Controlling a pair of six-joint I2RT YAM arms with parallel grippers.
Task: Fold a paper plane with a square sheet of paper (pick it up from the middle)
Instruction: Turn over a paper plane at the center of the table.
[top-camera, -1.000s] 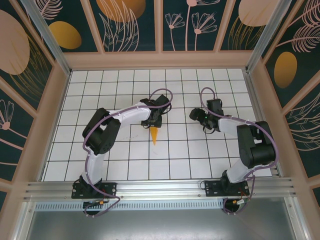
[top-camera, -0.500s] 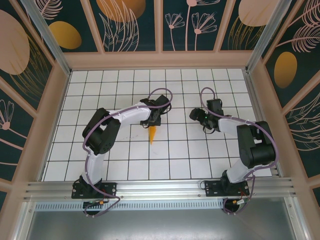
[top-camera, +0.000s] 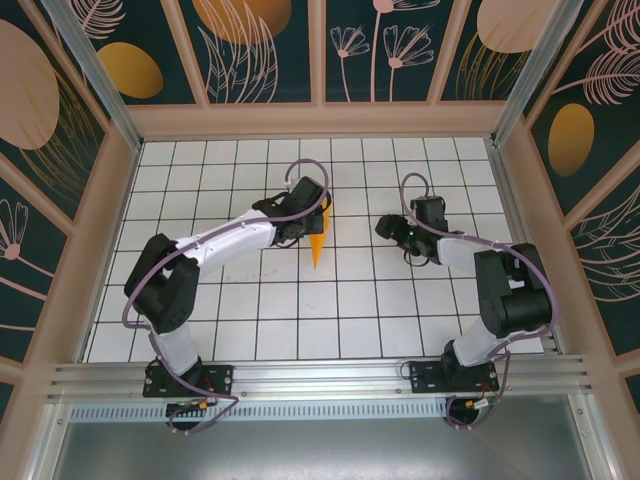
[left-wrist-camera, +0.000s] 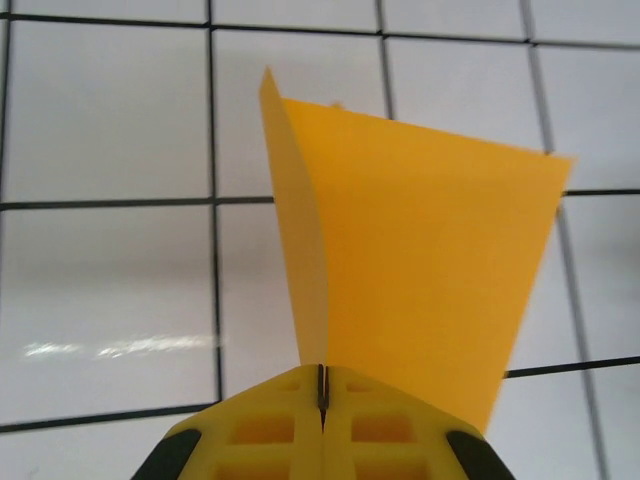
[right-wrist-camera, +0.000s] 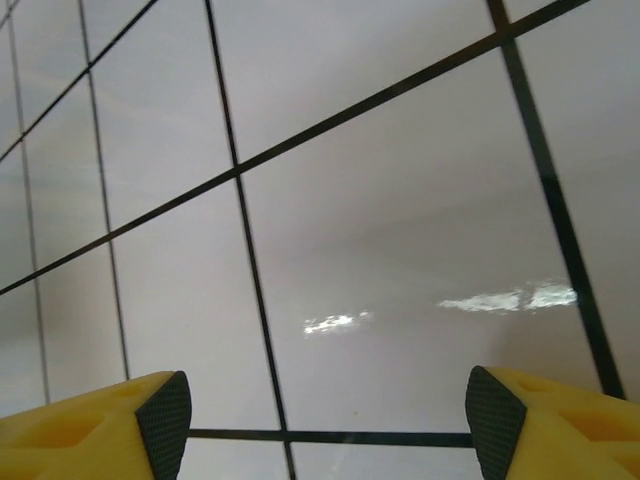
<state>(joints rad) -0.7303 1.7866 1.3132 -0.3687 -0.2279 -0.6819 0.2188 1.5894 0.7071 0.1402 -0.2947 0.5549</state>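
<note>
Top external: 1 paper plane (top-camera: 318, 247)

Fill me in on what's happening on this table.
The left gripper is shut on the folded orange-yellow paper plane, pinching it along a crease above the white gridded table. The right gripper hangs open off to the side, holding nothing.
</note>
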